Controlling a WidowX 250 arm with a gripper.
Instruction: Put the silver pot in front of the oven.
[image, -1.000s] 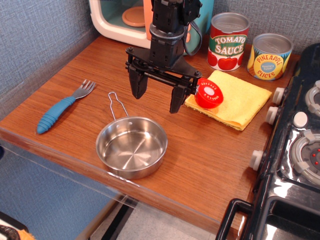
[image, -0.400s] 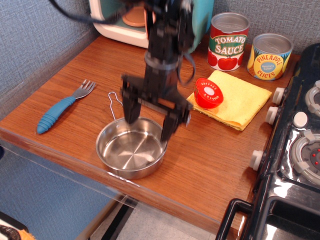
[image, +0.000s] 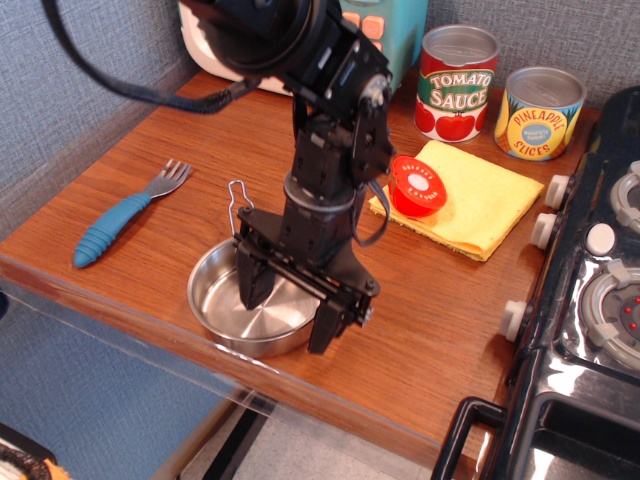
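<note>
Steel looks light, stiff and slick; we judge the silver pot (image: 222, 300), lower centre, best pinched by its rim, which the gripper (image: 290, 308) straddles, jaws released.

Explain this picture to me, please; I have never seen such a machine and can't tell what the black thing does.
The black thing is a robot arm, seen by one camera looking down at a wooden table. At its end is a gripper, two fingers that pinch things. Its jaws are open, and it is lowered over the silver pot: one finger is inside the pot, the other outside its near rim. Nothing is lifted.

Left of the pot lies a blue-handled fork. Behind the arm stands a toy oven, mostly hidden. To the right are a tomato sauce can, a pineapple slices can, a yellow cloth with a small red lid-like item on it, and a black stove.
</note>
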